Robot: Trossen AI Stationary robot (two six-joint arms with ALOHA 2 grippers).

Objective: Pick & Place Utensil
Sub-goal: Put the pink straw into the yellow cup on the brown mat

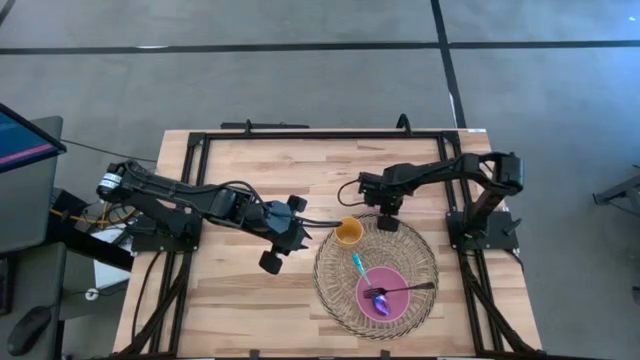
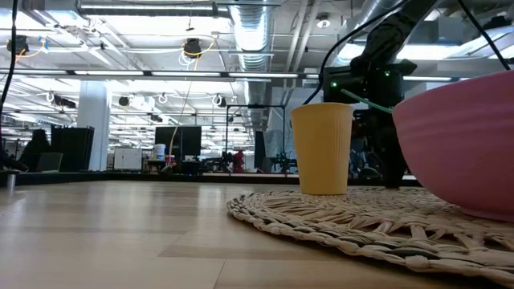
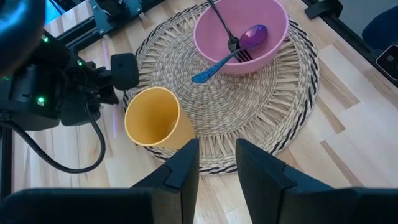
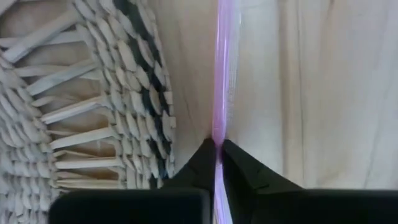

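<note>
The right gripper (image 4: 219, 149) is closed on a thin purple utensil handle (image 4: 222, 74) beside the woven mat (image 1: 420, 250). The pink bowl (image 1: 395, 298) holds other utensils. The handle could be twisted loose by so narrow a pinch.
</note>
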